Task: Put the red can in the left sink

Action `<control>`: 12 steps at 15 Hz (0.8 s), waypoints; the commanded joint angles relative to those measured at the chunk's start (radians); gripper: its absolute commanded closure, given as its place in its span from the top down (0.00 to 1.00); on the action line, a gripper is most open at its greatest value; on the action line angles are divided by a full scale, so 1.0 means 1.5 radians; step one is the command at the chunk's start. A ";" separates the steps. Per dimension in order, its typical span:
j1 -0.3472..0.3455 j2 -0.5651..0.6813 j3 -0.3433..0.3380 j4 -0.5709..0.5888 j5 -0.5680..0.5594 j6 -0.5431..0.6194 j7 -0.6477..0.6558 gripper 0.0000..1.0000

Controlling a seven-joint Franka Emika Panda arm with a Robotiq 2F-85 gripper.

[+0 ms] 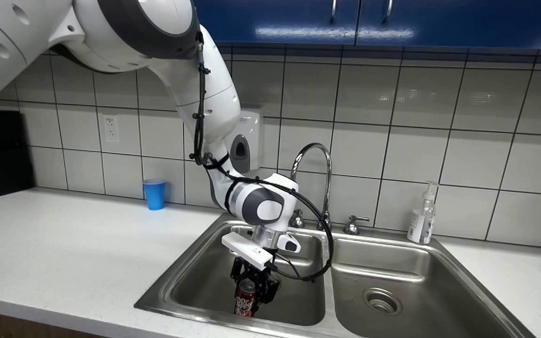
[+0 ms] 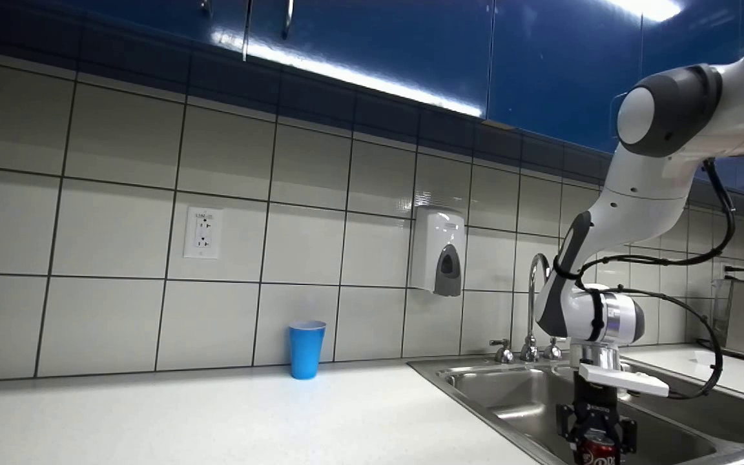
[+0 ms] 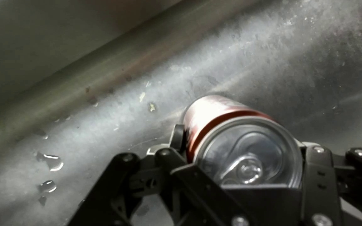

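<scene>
In an exterior view, the red can point(image 1: 245, 300) is seen inside the left sink point(image 1: 202, 279), near its front edge, and it is held by the gripper point(image 3: 242, 142), whose 2 fingers are parted by about the can's width and set against its sides. The can's ring-pull top is shown in the wrist view, where water drops point(image 3: 52, 162) are scattered on the steel, but whether its base is borne by the sink floor cannot be told. On the white counter point(image 1: 64, 253), a blue cup point(image 1: 154, 195) is set near the tiled wall point(image 1: 364, 96).
</scene>
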 commanded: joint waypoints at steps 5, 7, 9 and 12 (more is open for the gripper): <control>-0.011 -0.002 0.011 0.014 -0.015 -0.013 0.024 0.98; -0.009 -0.005 0.009 0.015 -0.018 -0.015 0.025 1.00; -0.010 -0.008 0.009 0.017 -0.017 -0.017 0.025 1.00; -0.006 -0.035 0.009 0.002 -0.018 -0.038 0.028 1.00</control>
